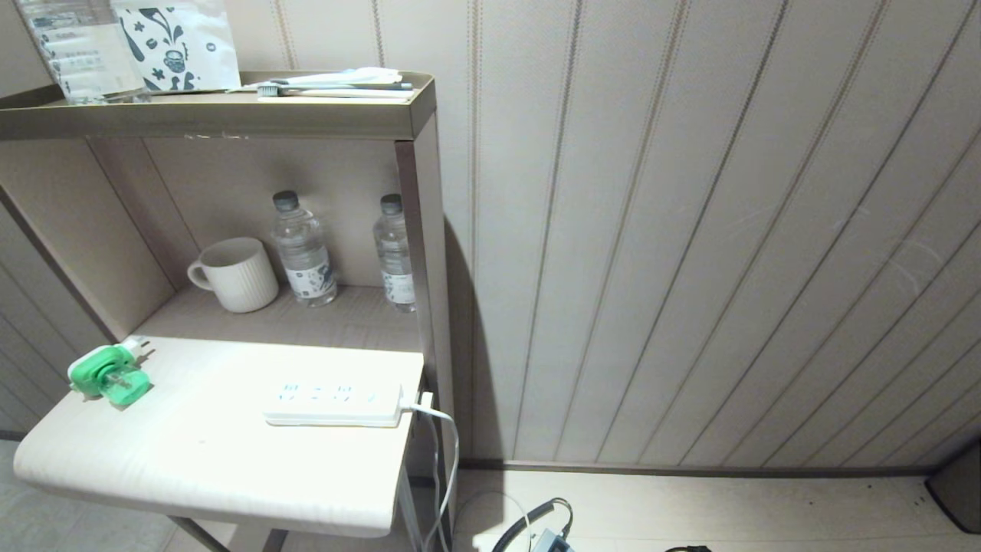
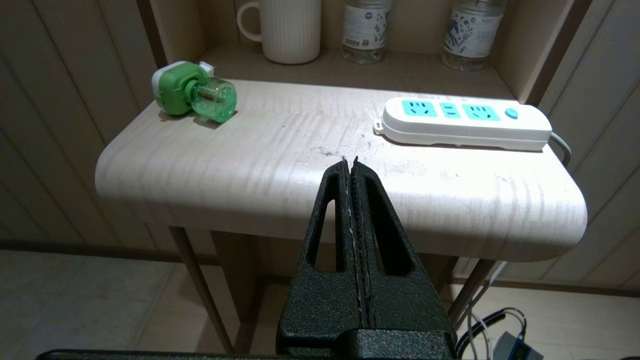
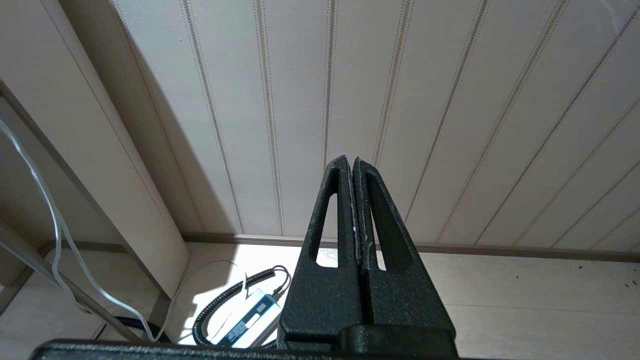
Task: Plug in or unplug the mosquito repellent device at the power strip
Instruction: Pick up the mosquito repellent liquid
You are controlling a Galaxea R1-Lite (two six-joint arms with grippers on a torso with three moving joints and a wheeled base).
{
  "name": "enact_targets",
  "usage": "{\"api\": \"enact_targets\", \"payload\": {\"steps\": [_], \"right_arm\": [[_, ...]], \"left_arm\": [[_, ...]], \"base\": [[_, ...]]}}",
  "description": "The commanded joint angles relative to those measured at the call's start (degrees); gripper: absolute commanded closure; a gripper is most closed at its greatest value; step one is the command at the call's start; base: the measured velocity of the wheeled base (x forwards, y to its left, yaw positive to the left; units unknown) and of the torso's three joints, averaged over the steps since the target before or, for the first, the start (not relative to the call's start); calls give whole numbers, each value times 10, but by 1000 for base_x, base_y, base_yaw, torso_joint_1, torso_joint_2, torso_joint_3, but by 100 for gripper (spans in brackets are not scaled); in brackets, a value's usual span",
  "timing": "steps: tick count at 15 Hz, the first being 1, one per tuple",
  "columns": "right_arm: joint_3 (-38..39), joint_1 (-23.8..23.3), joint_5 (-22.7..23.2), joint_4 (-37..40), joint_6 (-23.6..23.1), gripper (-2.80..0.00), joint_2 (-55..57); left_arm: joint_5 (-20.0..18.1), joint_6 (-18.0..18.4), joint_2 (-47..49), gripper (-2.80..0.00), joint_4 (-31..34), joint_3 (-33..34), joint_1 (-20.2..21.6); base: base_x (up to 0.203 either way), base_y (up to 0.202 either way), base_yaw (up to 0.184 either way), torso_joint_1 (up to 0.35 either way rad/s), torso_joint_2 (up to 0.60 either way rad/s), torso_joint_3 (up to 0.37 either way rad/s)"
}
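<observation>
From my station I count one mosquito repellent device (image 1: pixel 107 375), one power strip (image 1: pixel 334 404), one ribbed mug (image 1: pixel 236 274), two clear water bottles (image 1: pixel 303 249) on the shelf, and two grippers, left gripper (image 2: pixel 350 162) and right gripper (image 3: pixel 349 161).

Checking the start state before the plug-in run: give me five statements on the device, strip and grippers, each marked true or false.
1. The mosquito repellent device is plugged into the power strip. False: it lies on its side on the tabletop, apart from the strip.
2. The strip's sockets are all empty. True.
3. The left gripper holds the device. False: it is shut on nothing, short of the table.
4. The right gripper is shut, facing the wall. True.
5. The mug stands on the top shelf. False: it stands beside two water bottles behind the tabletop.
</observation>
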Motion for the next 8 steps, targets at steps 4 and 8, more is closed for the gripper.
{"api": "enact_targets", "payload": {"steps": [4, 8], "right_arm": [[0, 0, 2, 0, 2, 0, 1], [0, -2, 2, 0, 2, 0, 1]], "left_arm": [[-1, 1, 0, 0, 1, 0, 1], [26, 23, 6, 0, 9, -24, 1]], "base": [[0, 0, 0, 0, 0, 0], [0, 0, 0, 0, 0, 0]]}}
